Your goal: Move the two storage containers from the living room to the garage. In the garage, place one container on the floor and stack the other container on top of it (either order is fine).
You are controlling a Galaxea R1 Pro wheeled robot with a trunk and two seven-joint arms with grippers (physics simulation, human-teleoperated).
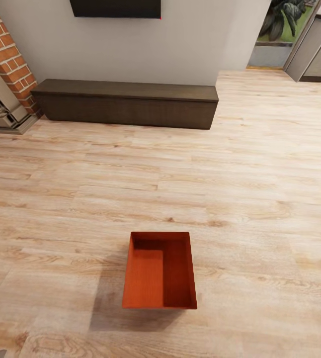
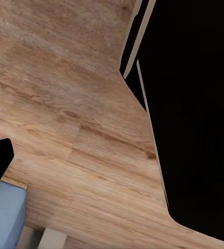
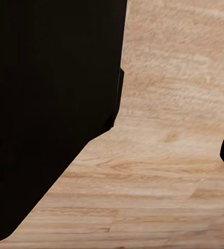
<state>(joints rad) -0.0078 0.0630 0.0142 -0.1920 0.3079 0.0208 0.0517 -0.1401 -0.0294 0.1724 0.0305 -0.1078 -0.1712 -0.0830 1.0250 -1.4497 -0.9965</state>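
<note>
Item: one storage container (image 1: 159,271), lying empty on living-room planks at six o'clock; I am squaring up centrally before reaching, both grippers being open.

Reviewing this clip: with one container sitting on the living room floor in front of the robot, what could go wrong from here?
1. The storage container has thin straight walls, so a grasp on one wall may tilt or slip.
2. One container shows in the head view; the second must be found before the garage stack can be done.
3. The bench and brick fireplace lie ahead, so turning with a carried box may clip them.
</note>
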